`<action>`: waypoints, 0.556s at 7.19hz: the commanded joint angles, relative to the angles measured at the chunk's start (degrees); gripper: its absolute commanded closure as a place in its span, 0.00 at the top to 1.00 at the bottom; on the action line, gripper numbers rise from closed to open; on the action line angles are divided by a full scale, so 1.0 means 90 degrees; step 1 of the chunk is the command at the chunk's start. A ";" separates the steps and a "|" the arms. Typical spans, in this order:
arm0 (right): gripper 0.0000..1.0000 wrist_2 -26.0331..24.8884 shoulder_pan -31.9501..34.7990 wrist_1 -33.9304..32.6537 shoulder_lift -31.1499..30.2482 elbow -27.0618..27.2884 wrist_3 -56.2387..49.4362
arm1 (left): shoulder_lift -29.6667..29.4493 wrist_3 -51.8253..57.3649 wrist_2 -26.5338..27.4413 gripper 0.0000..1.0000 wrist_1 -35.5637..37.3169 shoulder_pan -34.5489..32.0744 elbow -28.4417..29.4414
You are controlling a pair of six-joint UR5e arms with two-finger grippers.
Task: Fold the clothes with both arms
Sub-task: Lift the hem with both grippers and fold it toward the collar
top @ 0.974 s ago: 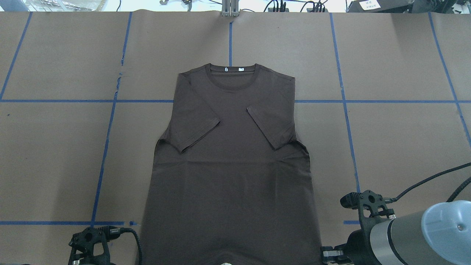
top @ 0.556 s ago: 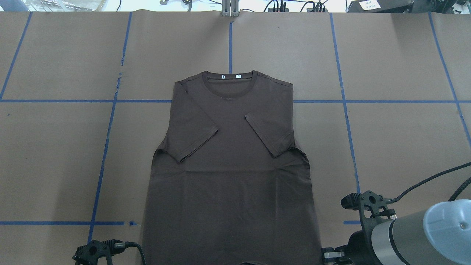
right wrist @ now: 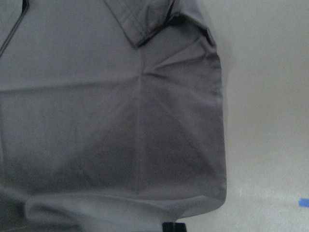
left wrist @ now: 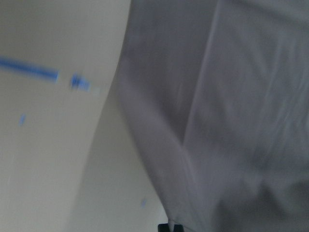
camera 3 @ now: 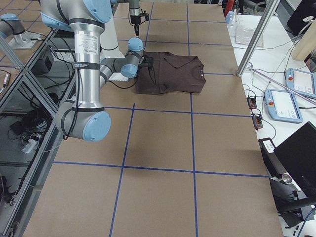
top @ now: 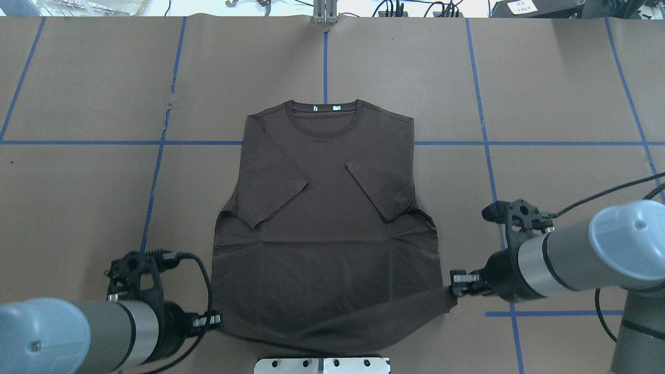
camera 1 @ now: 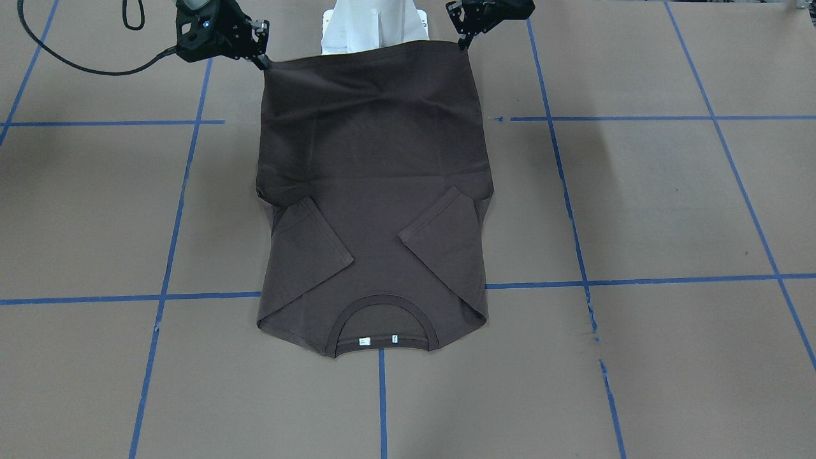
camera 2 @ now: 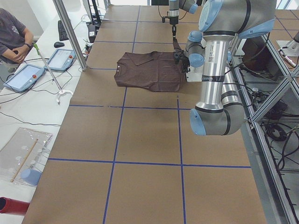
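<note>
At the near left corner of the shirt (top: 327, 223) the left tool (top: 214, 320) is closed on the hem (top: 363, 324), pinching the cloth well above the bench (top: 78, 104). The shirt lies face up in the middle of the bench, on the brown paper cover. Its collar (top: 324, 111) points away from the robot, and both sleeves (top: 275, 192) are folded in across the chest. Between the two corners the hem is raised and sags in a shallow curve, while the rest of the body is flat. At the near right corner the right tool (top: 453, 285) is likewise clamped on the hem, holding it at about the same height as the left one but further forward. The step in hand looks like the bottom-to-top fold, with the sleeves already tucked and the hem gripped at both ends. The next move calls for both arms to carry the hem forward at an even pace and height, keeping it taut, and to lay it near the collar before letting go. An uneven pull could drag the whole shirt or skew the fold. No container takes part in the fold. The only one in sight is a clear tray (camera 2: 22, 158) on the side table, with a thin stick (camera 2: 24, 160) in it and other contents too small to tell.
</note>
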 commanded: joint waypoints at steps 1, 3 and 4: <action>0.00 0.0401 0.1147 -0.0008 0.0808 -0.0861 -0.0249 | -0.0652 0.1351 -0.0580 0.00 0.0007 -0.1531 0.0921; 0.00 0.0411 0.1822 -0.0027 0.1620 -0.1984 -0.0385 | -0.1054 0.1981 -0.0788 0.00 -0.0061 -0.2423 0.1763; 0.00 0.0479 0.2028 -0.0028 0.1943 -0.2404 -0.0395 | -0.1317 0.2080 -0.0778 0.00 -0.0110 -0.2668 0.2114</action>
